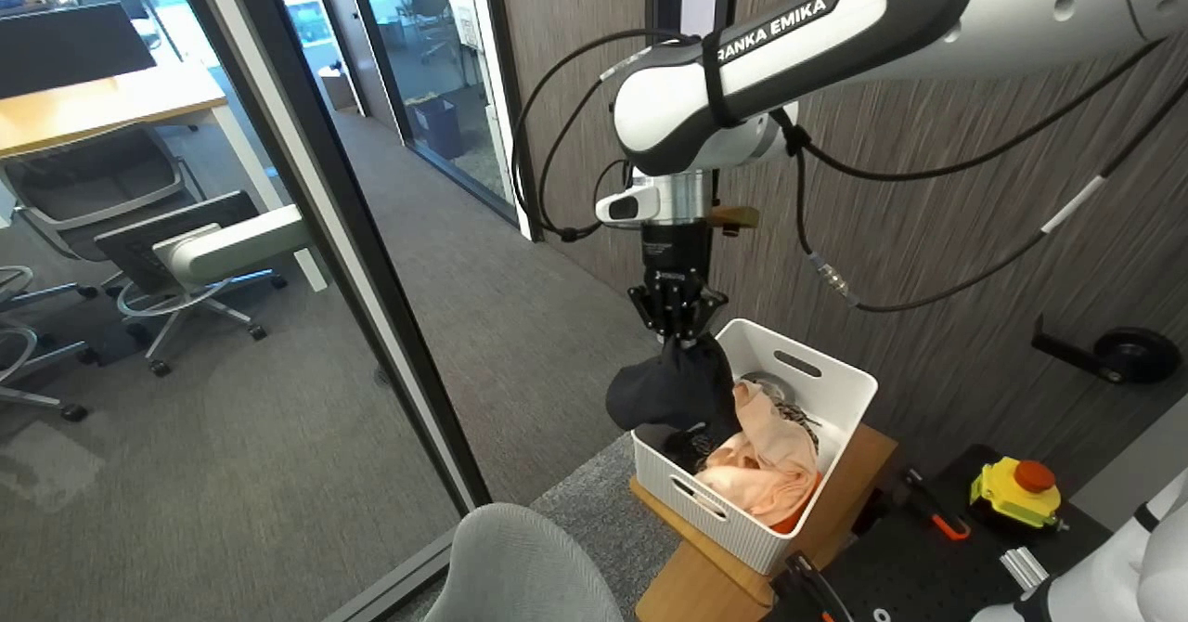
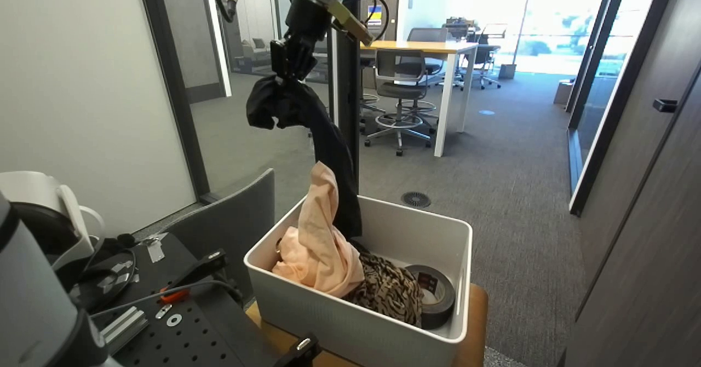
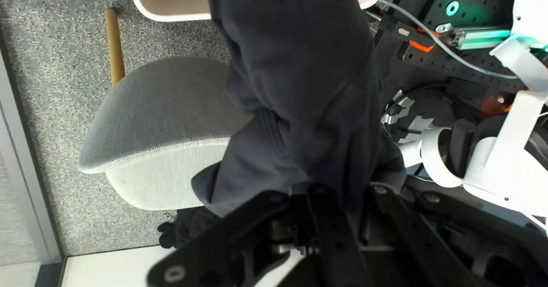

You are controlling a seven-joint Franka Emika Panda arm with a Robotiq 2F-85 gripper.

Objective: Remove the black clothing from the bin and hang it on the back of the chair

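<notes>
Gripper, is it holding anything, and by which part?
The gripper holds the black clothing by bunched fabric near its raised end; a length hangs into the white bin. Which garment part, I can't tell.

In an exterior view I look steeply down into the bin (image 1: pixel 742 536); in an exterior view, nearer, across it toward windows (image 2: pixel 569 27). The wrist view faces down past the fingers (image 3: pixel 329 227), sharing the chair (image 3: pixel 167 111) with both.
</notes>
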